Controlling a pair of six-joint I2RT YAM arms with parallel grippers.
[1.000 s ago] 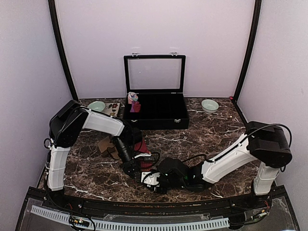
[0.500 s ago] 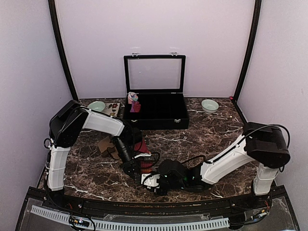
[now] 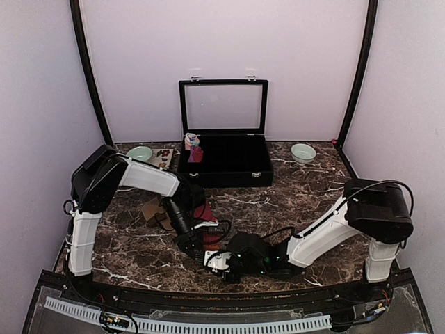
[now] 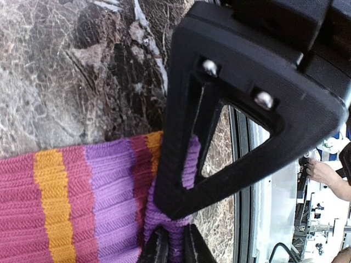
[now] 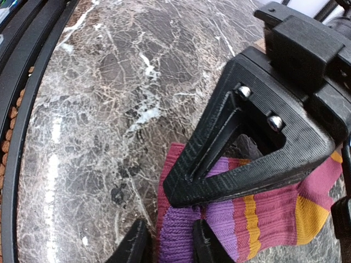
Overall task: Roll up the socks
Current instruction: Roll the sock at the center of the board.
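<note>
The red-maroon sock (image 3: pixel 206 213) lies flat near the table's front, with its purple-orange striped cuff towards the arms. In the left wrist view my left gripper (image 4: pixel 175 249) is shut on the purple cuff edge of the sock (image 4: pixel 71 203). In the right wrist view my right gripper (image 5: pixel 167 244) is closing its fingers on the cuff of the same sock (image 5: pixel 274 211), right next to the left gripper. From above, the left gripper (image 3: pixel 197 248) and right gripper (image 3: pixel 217 259) meet at the cuff. The tan-brown sock (image 3: pixel 151 207) lies to the left, beside the left arm.
An open black case (image 3: pixel 240 174) stands at the back centre, with a pink and light-blue bundle (image 3: pixel 192 142) in its left corner. Pale green bowls sit at back left (image 3: pixel 140 153) and back right (image 3: pixel 302 152). The table's front edge lies just in front of the grippers.
The right gripper has come down a little, still beside the left gripper at the cuff. The left arm and the sock have barely moved.
</note>
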